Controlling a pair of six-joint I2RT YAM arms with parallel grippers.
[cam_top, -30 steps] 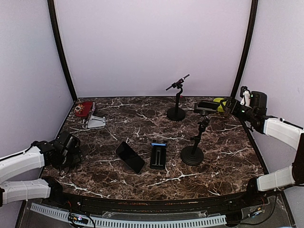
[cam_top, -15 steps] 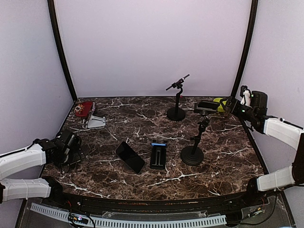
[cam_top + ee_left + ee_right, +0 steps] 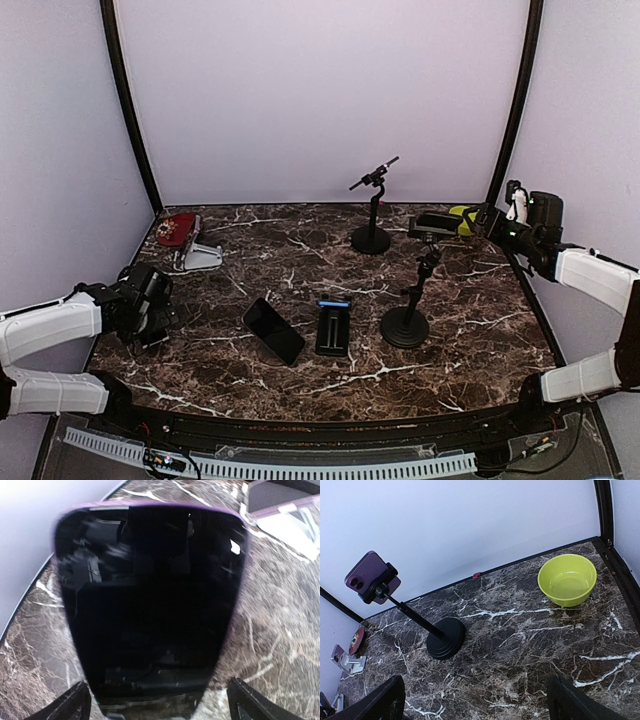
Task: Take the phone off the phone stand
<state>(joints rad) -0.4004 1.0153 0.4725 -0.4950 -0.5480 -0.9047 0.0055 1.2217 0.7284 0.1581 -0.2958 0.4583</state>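
Note:
A purple-edged phone point(image 3: 150, 600) with a dark screen leans tilted up over the marble, right in front of my left gripper point(image 3: 162, 700). That gripper is open, its fingertips point(image 3: 75, 702) standing either side of the phone's near end without touching it. In the top view my left gripper point(image 3: 152, 303) hovers at the table's left edge and covers this phone. Another purple phone point(image 3: 372, 576) is clamped in a black phone stand point(image 3: 445, 638) near the back wall point(image 3: 372, 215). My right gripper point(image 3: 475, 695) is open and holds nothing, far right point(image 3: 490, 220).
A second black stand point(image 3: 405, 322) rises mid-right with a dark head. A black phone point(image 3: 273, 330) and a blue-tipped black holder point(image 3: 333, 330) lie centre. A silver stand point(image 3: 200, 256) and a red item point(image 3: 180, 228) sit back left. A green bowl point(image 3: 567, 579) is back right.
My left gripper has opened a little wider and shifted slightly up and away from the near edge. The right arm has not moved.

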